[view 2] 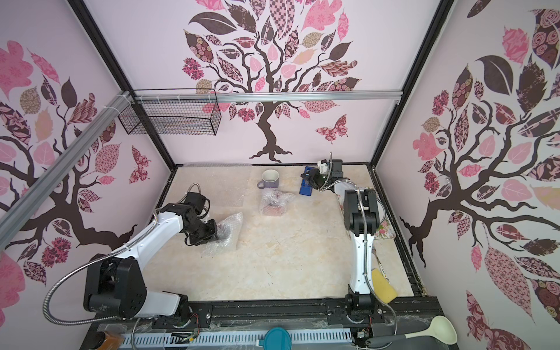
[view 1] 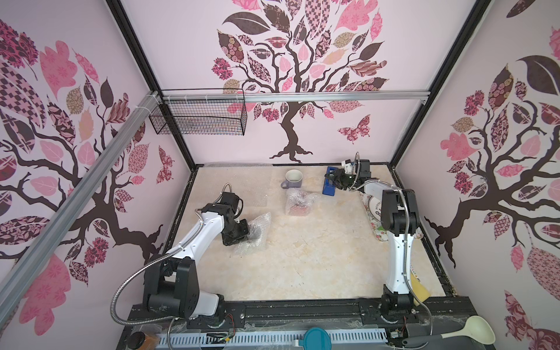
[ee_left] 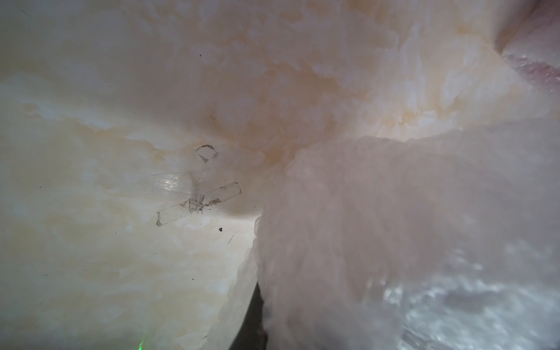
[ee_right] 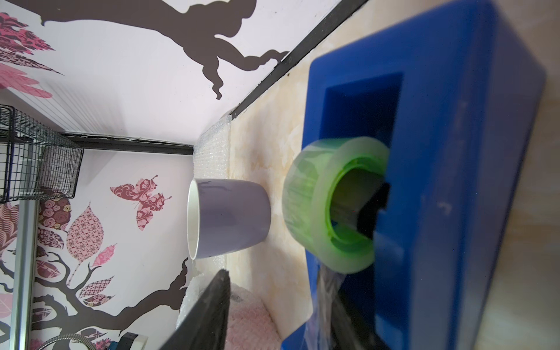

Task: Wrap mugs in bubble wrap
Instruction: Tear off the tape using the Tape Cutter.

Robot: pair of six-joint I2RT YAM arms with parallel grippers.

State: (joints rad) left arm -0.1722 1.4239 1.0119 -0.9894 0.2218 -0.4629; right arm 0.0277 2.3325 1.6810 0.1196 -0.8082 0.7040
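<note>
a: which step is it now, do you think?

b: i think it is the taping step. the left gripper (view 1: 251, 235) is closed and pushed into a bundle (view 1: 262, 219) of bubble wrap (ee_left: 394, 227). it seems to pinch the wrap so the folds do not open. something dark is inside, but i cannot tell if it is a mug.

a: where is that bundle?

b: well apart from the lavender mug (view 1: 293, 178), toward the left arm's base. a second bundle (view 1: 298, 201) lies just in front of the mug. something red shows through it, probably a wrapped mug.

a: and the right gripper?

b: the right gripper (view 1: 335, 178) is at the blue tape holder (view 1: 328, 188), which stands near the mug on the right arm's side. its jaws stand apart, and the loose end of tape (ee_right: 325, 291) is close to them. i see nothing held.

a: so the next move?

b: in my opinion it must close on that thin end only, pull a strip, and carry it to the pinched bundle. the film is sticky and soft, so it can curl on a finger.

a: what is in the containers?

b: the lavender mug stands upright, bare, with nothing in it. the tape holder carries a roll of clear tape (ee_right: 318, 212) on a green core. the wire basket (view 1: 200, 118), on the rail far behind the mug, shows nothing i can be sure of. a flat sheet of wrap (view 1: 251, 188) lies beside the mug, on the left arm's side.
</note>
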